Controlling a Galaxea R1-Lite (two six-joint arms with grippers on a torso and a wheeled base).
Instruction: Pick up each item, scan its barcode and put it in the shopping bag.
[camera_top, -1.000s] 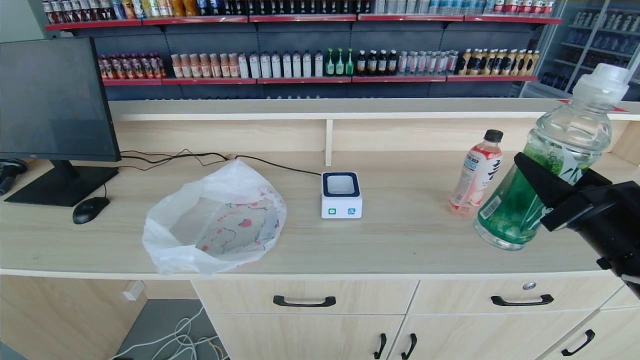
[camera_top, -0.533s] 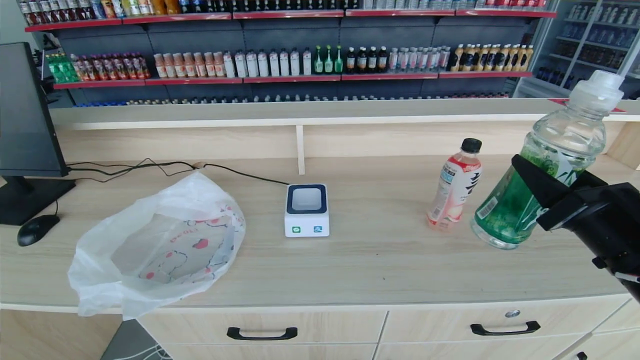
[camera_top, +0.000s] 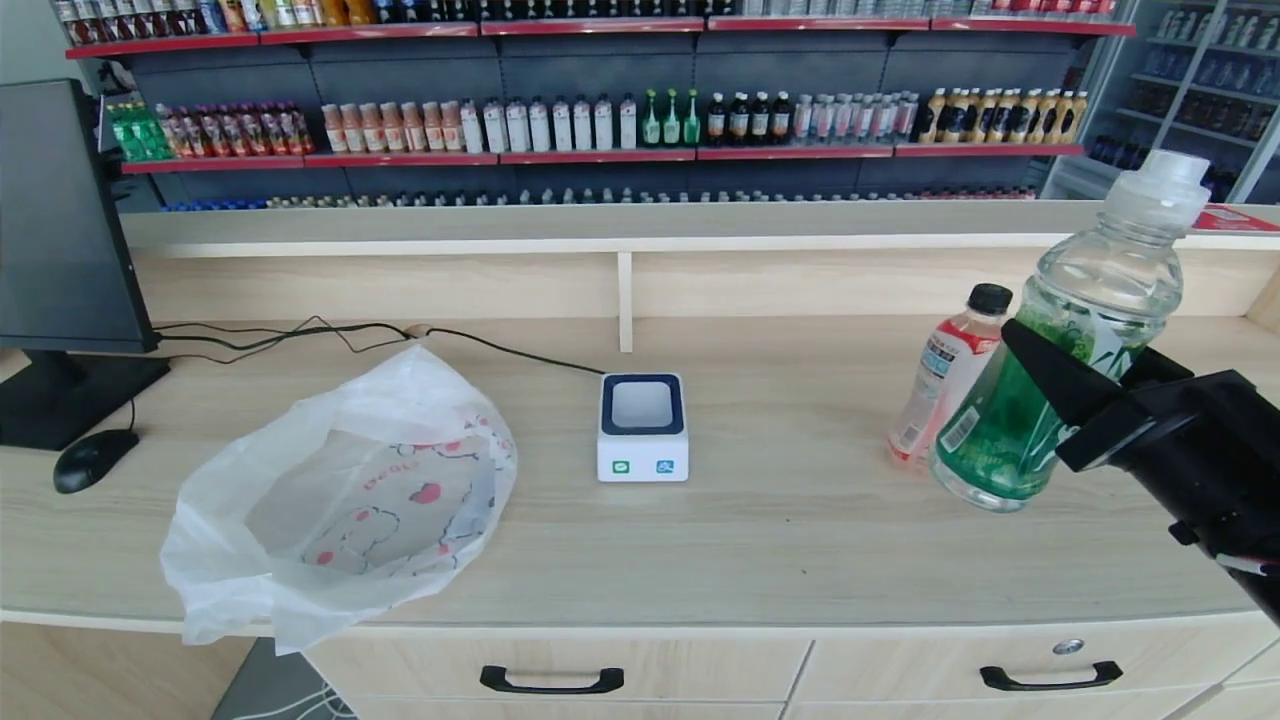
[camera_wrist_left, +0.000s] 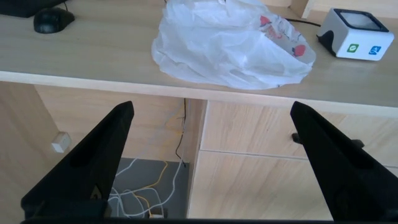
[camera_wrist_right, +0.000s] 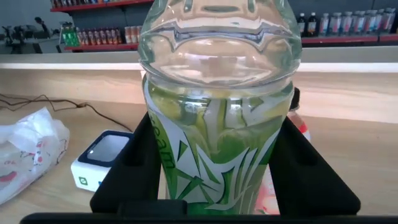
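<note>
My right gripper (camera_top: 1075, 395) is shut on a clear bottle with a green label (camera_top: 1050, 370), held tilted above the counter's right side. In the right wrist view the green-labelled bottle (camera_wrist_right: 217, 124) sits between my right gripper (camera_wrist_right: 217, 168) fingers. A pink-labelled bottle with a black cap (camera_top: 945, 375) stands upright just behind it. The white barcode scanner (camera_top: 643, 427) sits mid-counter. The white shopping bag (camera_top: 345, 490) lies open at the left front edge. My left gripper (camera_wrist_left: 211, 158) hangs open below the counter's front edge, in front of the drawers, with the shopping bag (camera_wrist_left: 230, 43) beyond it.
A monitor (camera_top: 60, 230) and a black mouse (camera_top: 90, 458) stand at the far left, with cables (camera_top: 300, 335) running along the back to the scanner. A raised ledge (camera_top: 640, 225) backs the counter. Drawers with black handles (camera_top: 550, 682) lie below the front edge.
The head camera has shifted, so the whole scene slid. The green-labelled bottle has moved slightly left and now overlaps the pink-labelled bottle.
</note>
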